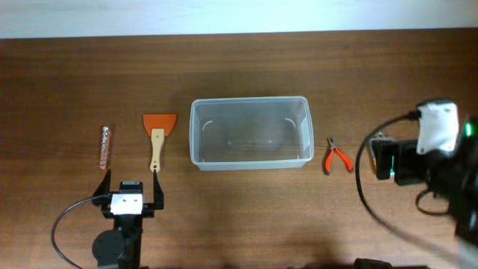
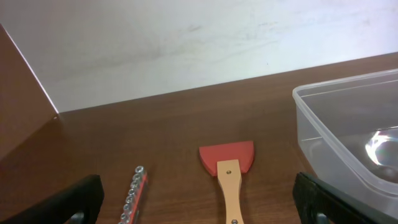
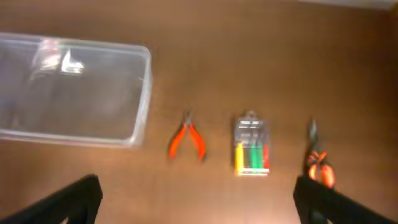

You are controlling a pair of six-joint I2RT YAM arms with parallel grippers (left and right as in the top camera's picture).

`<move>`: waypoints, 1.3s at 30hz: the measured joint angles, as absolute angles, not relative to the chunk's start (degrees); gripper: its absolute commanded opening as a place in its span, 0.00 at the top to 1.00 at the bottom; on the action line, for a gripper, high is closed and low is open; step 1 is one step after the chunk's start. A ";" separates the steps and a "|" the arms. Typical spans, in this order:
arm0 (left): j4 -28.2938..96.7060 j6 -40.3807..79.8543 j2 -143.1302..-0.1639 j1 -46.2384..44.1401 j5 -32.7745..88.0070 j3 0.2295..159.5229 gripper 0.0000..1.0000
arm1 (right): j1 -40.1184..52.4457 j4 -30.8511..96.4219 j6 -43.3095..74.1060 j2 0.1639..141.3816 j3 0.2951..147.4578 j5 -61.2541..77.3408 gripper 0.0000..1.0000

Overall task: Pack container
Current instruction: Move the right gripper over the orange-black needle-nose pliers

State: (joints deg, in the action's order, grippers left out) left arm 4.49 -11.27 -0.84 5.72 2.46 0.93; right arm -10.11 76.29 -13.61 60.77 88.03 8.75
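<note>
The left gripper sits at the near edge of the table, its fingers spread wide and gripping nothing; the right gripper hangs above the right side, likewise spread and unladen. Just beyond the left fingers lie a wooden-handled scraper and a strip of bits. The container stands mid-table — between scraper and red pliers — with a small tool pack and orange-handled pliers further right.

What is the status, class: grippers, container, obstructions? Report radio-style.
Left gripper open, empty. Right gripper open, empty. Container empty, nothing packed. Scraper and pliers lie either side, nothing blocking its mouth.
</note>
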 measured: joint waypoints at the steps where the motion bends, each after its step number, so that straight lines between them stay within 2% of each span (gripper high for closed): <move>1: 4.47 -11.27 -0.84 5.72 2.48 0.93 0.01 | -10.11 78.52 -14.55 63.75 90.89 9.19 0.01; 7: 4.47 -11.27 -0.84 5.72 2.48 0.93 0.01 | -10.13 81.03 -22.39 75.31 95.81 8.93 0.01; 11: 4.49 -11.27 -0.84 5.72 2.48 0.93 0.01 | -11.81 80.88 -23.00 82.48 95.92 5.04 0.01; 17: 4.49 -11.27 -0.84 5.72 2.48 0.93 0.01 | -20.40 80.60 -21.67 92.05 96.60 3.51 0.01; 28: 4.47 -11.29 -0.84 5.72 2.48 0.93 0.01 | -37.26 78.87 -25.34 94.15 97.36 10.07 0.01; 39: 4.49 -11.27 -0.84 5.72 2.48 0.93 0.01 | -37.93 74.65 -16.32 96.47 97.71 2.13 0.01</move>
State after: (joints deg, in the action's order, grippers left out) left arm 4.49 -11.27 -0.84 5.72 2.48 0.93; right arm -37.93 74.65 -16.32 96.47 97.71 2.13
